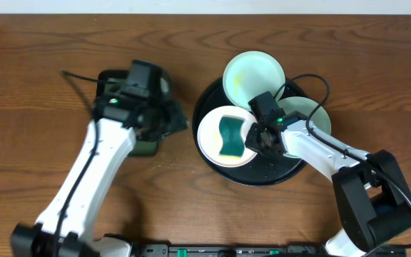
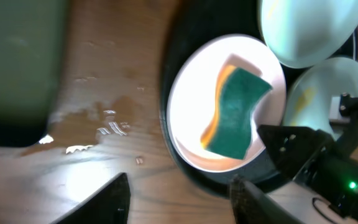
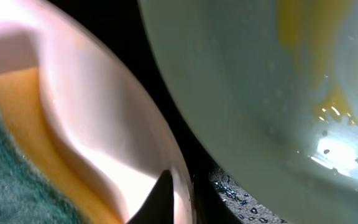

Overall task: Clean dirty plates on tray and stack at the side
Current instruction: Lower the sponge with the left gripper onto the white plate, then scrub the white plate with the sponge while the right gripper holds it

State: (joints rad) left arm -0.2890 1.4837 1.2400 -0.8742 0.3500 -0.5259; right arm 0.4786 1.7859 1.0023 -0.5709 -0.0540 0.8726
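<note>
On the large round black rimmed tray [image 1: 262, 175], my right jaws look clamped on the rim of the small white plate [image 1: 209, 135] holding the green-and-yellow sponge [image 1: 230, 138], so I'd keep it level while my left jaws, apart and empty, fetch that sponge.

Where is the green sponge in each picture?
Overhead: middle of the picture, the sponge lies on the white plate.
Left wrist: right of centre, the sponge on that plate.
Right wrist: bottom-left corner, the sponge very close up.
Shared landmark: the white plate under it.
</note>
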